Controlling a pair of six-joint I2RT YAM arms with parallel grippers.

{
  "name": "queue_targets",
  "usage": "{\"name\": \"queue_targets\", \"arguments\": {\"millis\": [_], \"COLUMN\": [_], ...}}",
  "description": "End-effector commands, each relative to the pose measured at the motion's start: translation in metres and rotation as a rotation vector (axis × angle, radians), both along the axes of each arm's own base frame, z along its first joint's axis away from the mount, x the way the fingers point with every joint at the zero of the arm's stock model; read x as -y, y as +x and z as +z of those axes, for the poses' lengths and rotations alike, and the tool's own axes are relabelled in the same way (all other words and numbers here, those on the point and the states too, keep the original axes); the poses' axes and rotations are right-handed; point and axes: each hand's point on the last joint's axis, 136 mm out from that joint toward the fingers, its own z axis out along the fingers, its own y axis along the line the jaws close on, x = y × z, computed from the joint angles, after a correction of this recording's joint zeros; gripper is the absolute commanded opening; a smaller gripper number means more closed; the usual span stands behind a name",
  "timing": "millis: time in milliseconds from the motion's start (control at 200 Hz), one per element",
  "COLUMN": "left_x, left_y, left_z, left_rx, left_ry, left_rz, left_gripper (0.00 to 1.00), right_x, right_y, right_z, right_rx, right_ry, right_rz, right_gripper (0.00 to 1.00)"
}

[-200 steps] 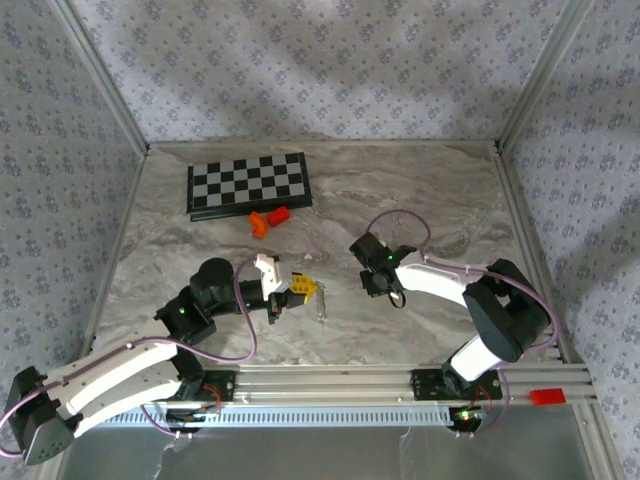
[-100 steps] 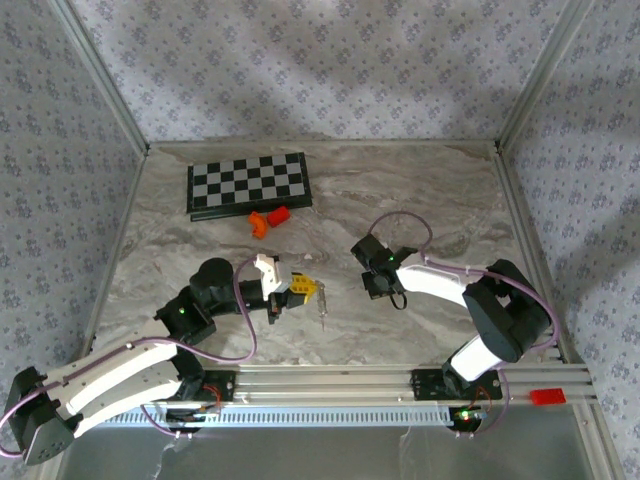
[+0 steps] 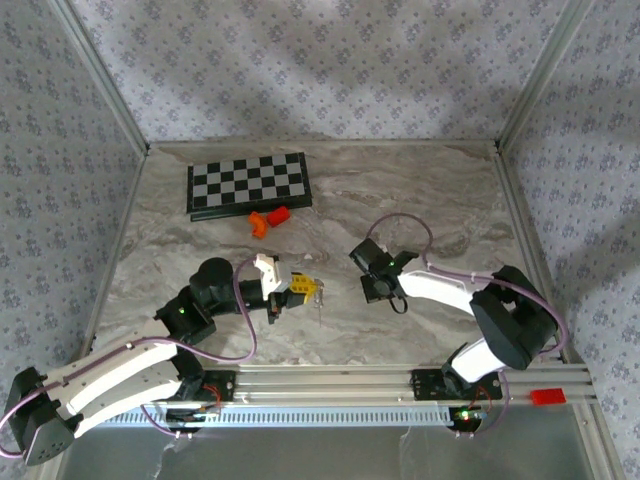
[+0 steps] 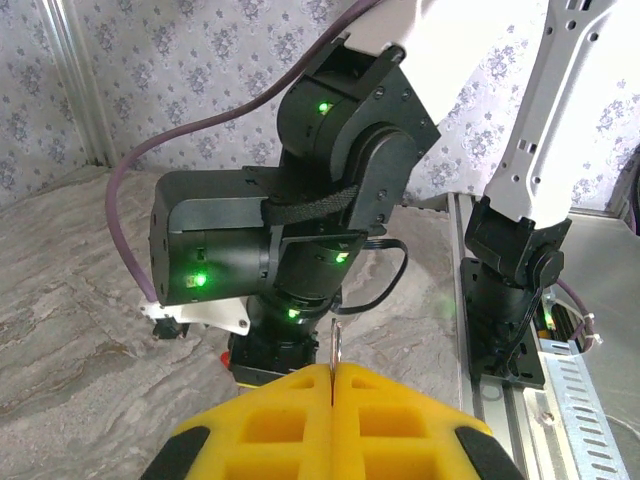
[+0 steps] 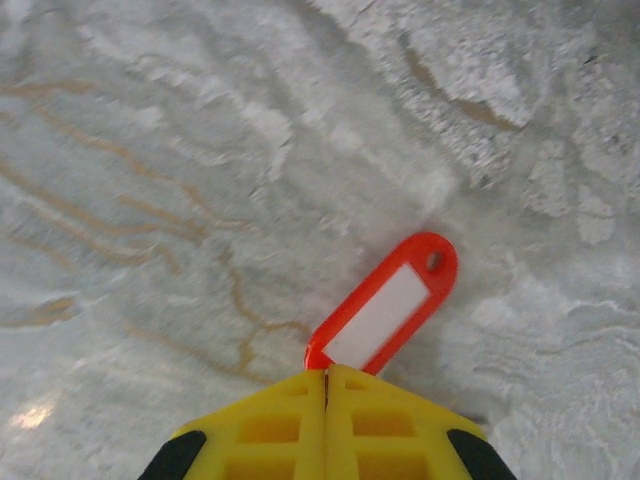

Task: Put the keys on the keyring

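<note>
Your right gripper (image 5: 325,380) has its yellow fingers pressed together on the near tip of the keyring (image 5: 385,308). The red tag slants toward the upper right of the right wrist view, with the marble table (image 5: 150,150) behind it. Your left gripper (image 4: 331,372) is clamped on a thin silver ring (image 4: 336,342), which sticks up from between the pads at bottom centre. In the top view both grippers sit mid-frame, apart from each other. The chessboard (image 3: 248,183) and two orange blocks (image 3: 268,218) lie toward the upper left.
</note>
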Motion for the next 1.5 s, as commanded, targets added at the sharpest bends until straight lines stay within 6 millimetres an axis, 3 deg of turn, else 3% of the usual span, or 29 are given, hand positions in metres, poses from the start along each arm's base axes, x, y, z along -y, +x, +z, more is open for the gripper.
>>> {"name": "queue_targets", "arguments": {"millis": [0,295,565,885,1254,1494], "left_x": [-0.002,-0.004,-0.005,-0.004,0.003,-0.001], "left_y": [-0.004,-0.002,-0.003,-0.002,-0.002,-0.004], "left_z": [0.021,0.013,0.009,0.005,0.008,0.011], "left_rx": [0.034,0.034,0.03,0.016,0.032,0.034], "left_ry": [-0.065,-0.049,-0.046,-0.056,-0.062,-0.072], "left_rz": [-0.015,0.002,0.002,0.005,-0.021,-0.016], "left_gripper": [0.0,0.0,0.0,0.0,0.0,0.0], "right_x": [0.001,-0.012,-0.022,-0.027,-0.023,-0.018], "right_y": [-0.019,-0.063,-0.091,-0.095,-0.093,-0.099], "right_z": [0.007,0.008,-0.011,-0.013,0.0,0.004], "right_rx": [-0.021,-0.136,-0.235,-0.261,-0.203,-0.182], "right_ry": [0.002,0.008,0.023,0.022,0.065,0.094], "right_rz": [-0.011,0.035,0.046,0.062,0.034,0.015], "right_gripper": [0.0,0.0,0.0,0.0,0.25,0.26]}}
